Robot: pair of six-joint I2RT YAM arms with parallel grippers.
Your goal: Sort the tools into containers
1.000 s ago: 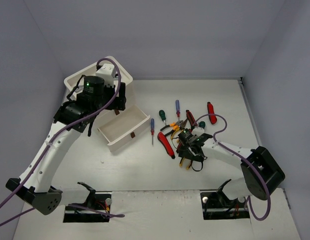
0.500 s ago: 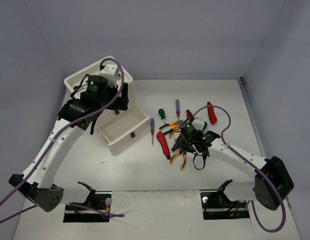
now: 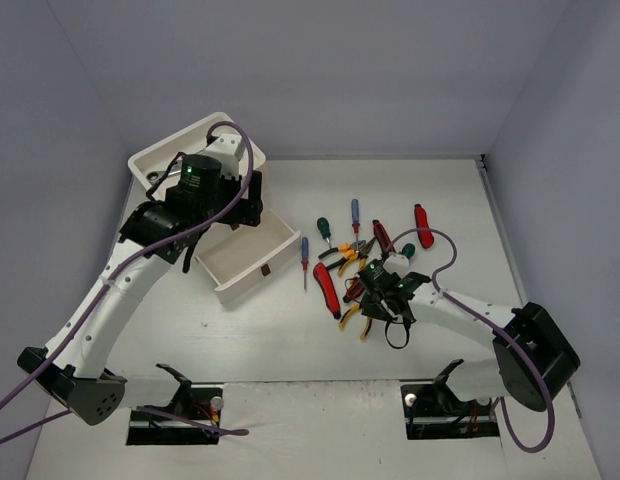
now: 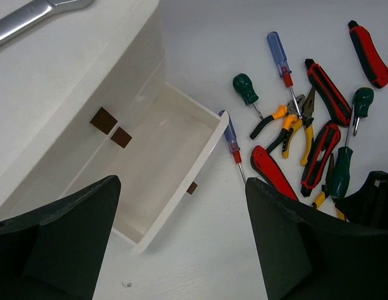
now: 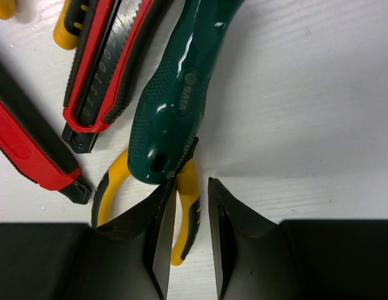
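Observation:
The tools lie in a pile right of centre: blue screwdrivers (image 3: 304, 255), a green screwdriver (image 5: 175, 106), yellow-black pliers (image 5: 100, 69), a red cutter (image 3: 423, 225). My right gripper (image 5: 191, 182) sits low over the pile's near edge. Its jaws are narrowly apart around one handle of the yellow-black pliers (image 5: 188, 209); bare table shows between that handle and the right finger. The green screwdriver's butt rests on those pliers. The white container box (image 3: 150, 160) stands far left with one drawer (image 3: 248, 255) pulled out and empty. My left gripper (image 4: 181, 184) hangs wide open above the drawer front.
A silver wrench (image 4: 31, 15) lies in the tray on top of the box. Two closed drawer tabs (image 4: 112, 128) show on the box face. Grey walls close the table on three sides. A purple cable loops over each arm.
My right gripper shifted back and forth over the pile and its jaws narrowed around the yellow plier handle. The left arm drifted slightly right, still open.

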